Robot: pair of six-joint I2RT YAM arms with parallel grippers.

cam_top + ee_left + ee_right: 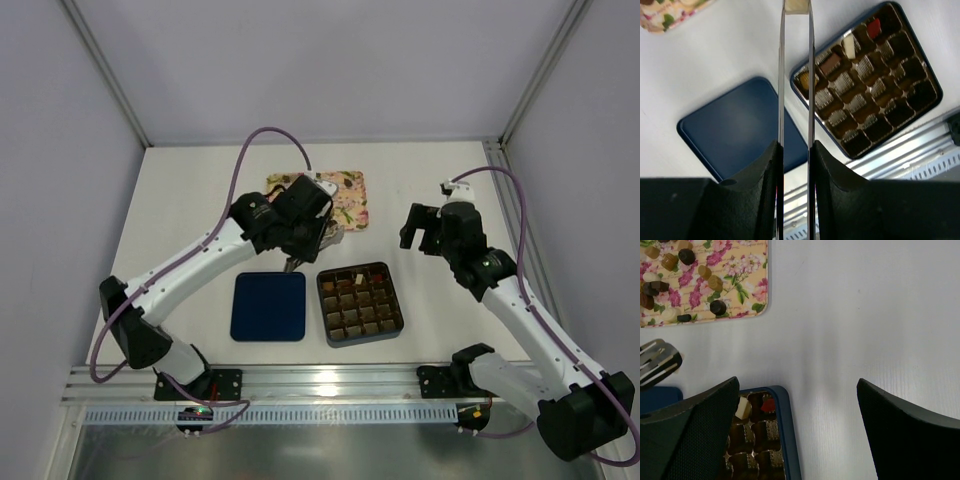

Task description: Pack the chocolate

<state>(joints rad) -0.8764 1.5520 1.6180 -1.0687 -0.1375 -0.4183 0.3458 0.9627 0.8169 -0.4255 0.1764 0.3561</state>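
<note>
My left gripper (300,243) (796,150) is shut on thin metal tongs (782,75). The tongs pinch a whitish chocolate (796,6) at their tip, above the table between the floral tray (350,198) and the dark gridded box (360,303). The box (932,80) holds a tan piece (830,63), a whitish piece (849,46) and a red piece (873,28) in its far row; most cells look empty. Several loose chocolates (717,306) lie on the tray (740,270). My right gripper (424,228) (797,385) is open and empty, right of the box (785,430).
The dark blue lid (268,306) (735,127) lies flat left of the box. An aluminium rail (300,385) runs along the near table edge. White walls and frame posts enclose the table.
</note>
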